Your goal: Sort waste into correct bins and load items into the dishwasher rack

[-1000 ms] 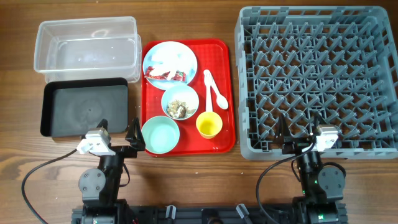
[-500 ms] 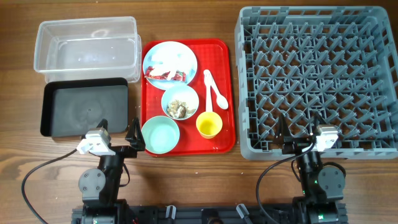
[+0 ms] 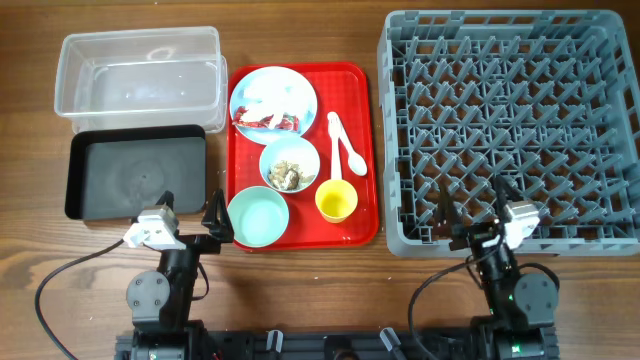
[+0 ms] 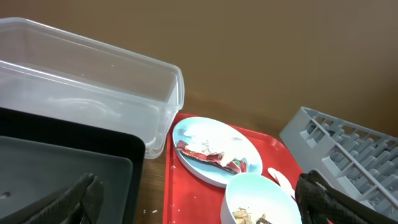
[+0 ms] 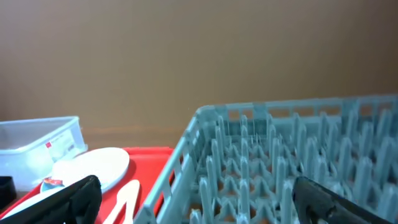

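Lately, only the right hand has been shifted slightly; it and the left hand are held open, empty, sorting unbegun.

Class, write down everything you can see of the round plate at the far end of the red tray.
The plate is round, pale blue, smooth and shallow, and looks like plastic. It lies flat, right way up, at the far end of the red tray, on the side nearest the clear tub. Crumpled white paper and a red-and-white wrapper rest on it, the wrapper along its near edge.
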`<state>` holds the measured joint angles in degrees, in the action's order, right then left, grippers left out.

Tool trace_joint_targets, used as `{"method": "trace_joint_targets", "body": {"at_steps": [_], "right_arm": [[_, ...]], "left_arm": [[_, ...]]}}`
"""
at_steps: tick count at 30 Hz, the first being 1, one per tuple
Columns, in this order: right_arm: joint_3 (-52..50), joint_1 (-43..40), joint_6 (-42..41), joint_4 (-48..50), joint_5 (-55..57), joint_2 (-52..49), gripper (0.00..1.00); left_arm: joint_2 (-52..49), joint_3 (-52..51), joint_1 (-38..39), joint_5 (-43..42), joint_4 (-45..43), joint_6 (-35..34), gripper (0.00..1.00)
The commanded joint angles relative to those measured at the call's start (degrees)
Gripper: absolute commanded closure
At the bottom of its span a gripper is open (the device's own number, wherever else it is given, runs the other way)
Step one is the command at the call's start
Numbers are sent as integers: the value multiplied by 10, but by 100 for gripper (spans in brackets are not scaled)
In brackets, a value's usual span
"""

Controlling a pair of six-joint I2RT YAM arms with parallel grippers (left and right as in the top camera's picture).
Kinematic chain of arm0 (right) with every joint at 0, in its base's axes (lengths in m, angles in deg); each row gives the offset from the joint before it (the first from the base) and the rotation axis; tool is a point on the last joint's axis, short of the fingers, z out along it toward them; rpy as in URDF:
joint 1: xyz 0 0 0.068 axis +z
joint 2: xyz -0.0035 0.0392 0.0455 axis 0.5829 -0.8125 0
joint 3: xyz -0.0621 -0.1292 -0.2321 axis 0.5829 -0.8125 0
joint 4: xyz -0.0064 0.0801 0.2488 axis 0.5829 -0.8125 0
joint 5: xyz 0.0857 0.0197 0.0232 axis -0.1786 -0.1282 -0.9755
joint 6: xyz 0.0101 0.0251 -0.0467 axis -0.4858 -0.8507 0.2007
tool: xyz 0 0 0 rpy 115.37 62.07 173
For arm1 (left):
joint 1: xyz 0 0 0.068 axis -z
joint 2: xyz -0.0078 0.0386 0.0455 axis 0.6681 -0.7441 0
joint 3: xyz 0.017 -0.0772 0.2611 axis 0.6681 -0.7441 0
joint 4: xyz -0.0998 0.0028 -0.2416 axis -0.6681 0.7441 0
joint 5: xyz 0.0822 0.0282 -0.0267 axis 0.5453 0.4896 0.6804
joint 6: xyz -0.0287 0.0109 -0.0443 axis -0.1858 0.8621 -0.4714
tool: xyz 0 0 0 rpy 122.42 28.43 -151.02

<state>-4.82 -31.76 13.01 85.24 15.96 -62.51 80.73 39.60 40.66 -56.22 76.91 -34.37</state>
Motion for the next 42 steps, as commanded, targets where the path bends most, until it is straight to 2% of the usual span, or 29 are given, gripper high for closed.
{"method": "trace_joint_targets", "body": {"at_steps": [1,7,11,13,16,19,22,24,26,31,33,34,35,37,39,41,42], "right_arm": [[8,-2,43,24,-26,-5,0],[89,-2,107,28,-43,-91,0],[173,-2,164,27,-59,-213,0],[233,-2,163,24,-60,-288,0],[350,-2,162,-6,-92,-419,0],[480,-2,151,-124,-109,-524,0],[647,-2,147,-303,-109,-637,0],[720,-2,147,-391,-109,-687,0],[755,-2,149,-436,-109,-724,0],[754,-2,146,-463,-113,-760,0],[754,-3,147,-473,-113,-765,0],[753,-2,147,-474,-113,-765,0],[753,-2,147,-475,-113,-765,0],[753,-2,147,-477,-113,-765,0],[753,-2,147,-479,-113,-765,0],[753,-2,147,-484,-113,-765,0],[753,-2,147,-488,-113,-765,0]], "left_arm": [[-2,29,-4,-17,-3,12,0],[-115,124,-4,-42,1,12,0],[-268,234,-4,-80,11,14,0],[-353,309,-4,-98,45,14,0],[-525,492,-1,-114,165,14,0],[-675,662,20,-115,252,14,0],[-865,888,50,-108,386,31,0],[-975,1017,66,-106,483,33,0],[-1080,1116,87,-106,552,42,0],[-1176,1120,127,-125,546,36,0],[-1199,1120,142,-102,543,23,11],[-1209,1120,149,-56,545,-16,15],[-1226,1120,159,17,551,-88,14],[-1253,1120,173,81,557,-158,14],[-1279,1120,180,109,560,-206,12],[-1303,1120,179,114,558,-229,2],[-1315,1120,179,122,557,-231,0]]}}
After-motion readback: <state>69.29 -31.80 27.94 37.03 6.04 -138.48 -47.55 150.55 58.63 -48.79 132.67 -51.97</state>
